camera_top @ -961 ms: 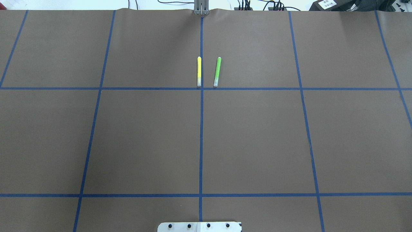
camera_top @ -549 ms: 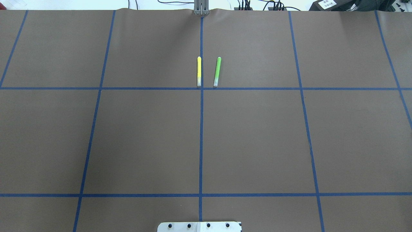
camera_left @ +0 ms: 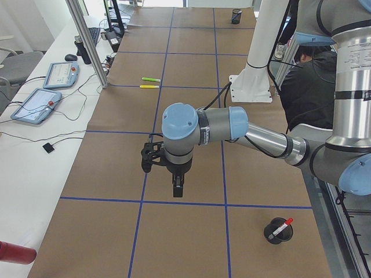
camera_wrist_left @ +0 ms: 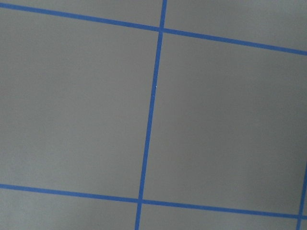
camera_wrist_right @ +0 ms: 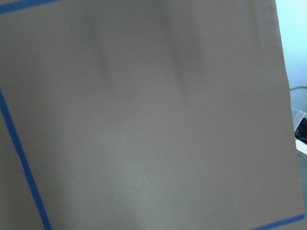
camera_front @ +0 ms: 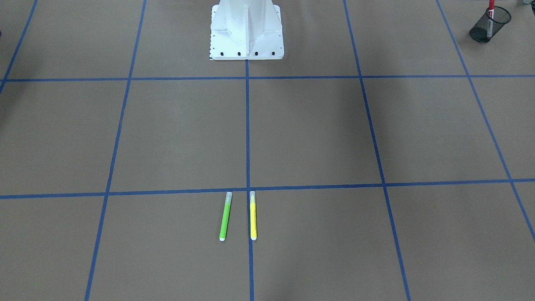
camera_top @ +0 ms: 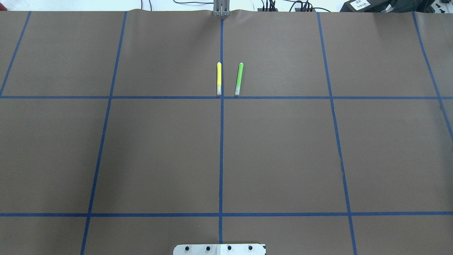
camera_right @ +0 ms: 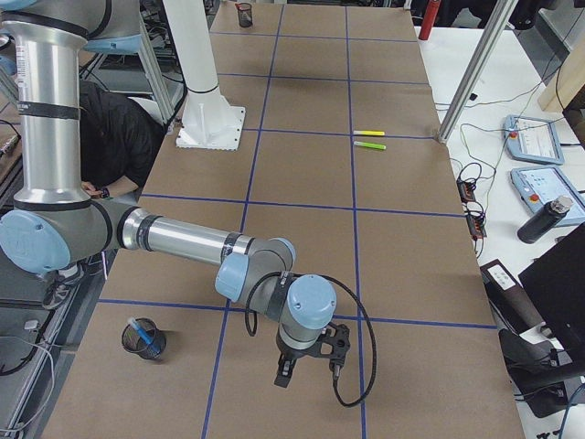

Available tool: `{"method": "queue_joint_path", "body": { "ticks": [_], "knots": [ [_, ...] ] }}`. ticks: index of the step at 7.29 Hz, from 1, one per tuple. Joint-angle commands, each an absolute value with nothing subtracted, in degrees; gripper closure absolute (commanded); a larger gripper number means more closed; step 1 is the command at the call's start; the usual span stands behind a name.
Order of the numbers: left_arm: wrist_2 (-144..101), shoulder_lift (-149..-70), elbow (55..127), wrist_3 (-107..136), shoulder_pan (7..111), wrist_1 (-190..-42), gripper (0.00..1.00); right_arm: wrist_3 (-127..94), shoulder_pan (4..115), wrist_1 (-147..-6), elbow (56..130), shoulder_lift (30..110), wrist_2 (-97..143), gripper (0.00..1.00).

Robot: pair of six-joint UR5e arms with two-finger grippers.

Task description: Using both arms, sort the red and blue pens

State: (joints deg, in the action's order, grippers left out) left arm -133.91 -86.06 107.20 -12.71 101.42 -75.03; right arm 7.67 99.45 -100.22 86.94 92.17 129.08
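Note:
The red pen (camera_left: 284, 224) stands in a black mesh cup (camera_left: 272, 233) on the table's left end; its red top (camera_front: 491, 5) also shows in the front-facing view. The blue pen (camera_right: 138, 326) stands in another black mesh cup (camera_right: 146, 341) at the right end. My left gripper (camera_left: 177, 190) hangs over the table left of the red pen's cup. My right gripper (camera_right: 284, 373) hangs to the right of the blue pen's cup. Both show only in the side views, so I cannot tell whether they are open or shut.
A yellow marker (camera_top: 219, 78) and a lime-green marker (camera_top: 239, 78) lie side by side at the table's far middle. The white pedestal base (camera_front: 246, 29) stands at the robot's side. A person in black (camera_left: 304, 87) sits behind the pedestal. Tablets and cables lie beyond the far edge.

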Motion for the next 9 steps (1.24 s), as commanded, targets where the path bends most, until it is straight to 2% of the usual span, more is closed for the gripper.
{"method": "queue_joint_path", "body": {
  "ticks": [1, 5, 6, 9],
  "knots": [
    [-133.86, -86.48, 105.29, -12.75, 97.66, -81.55, 0.00, 7.21, 94.68, -96.18, 88.59, 89.74, 133.84, 0.01],
    [-133.86, -86.49, 100.40, 3.06, 90.80, -94.00, 0.00, -10.69, 90.27, -83.08, 88.51, 89.30, 135.61, 0.01],
    [-133.77, -86.48, 97.76, 3.08, 90.70, -97.17, 0.00, -12.03, 89.83, -82.97, 88.59, 89.21, 135.70, 0.01],
    [-133.86, -86.31, 97.03, 3.16, 90.79, -98.00, 0.00, -15.02, 88.77, -83.40, 92.26, 88.42, 137.11, 0.01]
  ]
}}
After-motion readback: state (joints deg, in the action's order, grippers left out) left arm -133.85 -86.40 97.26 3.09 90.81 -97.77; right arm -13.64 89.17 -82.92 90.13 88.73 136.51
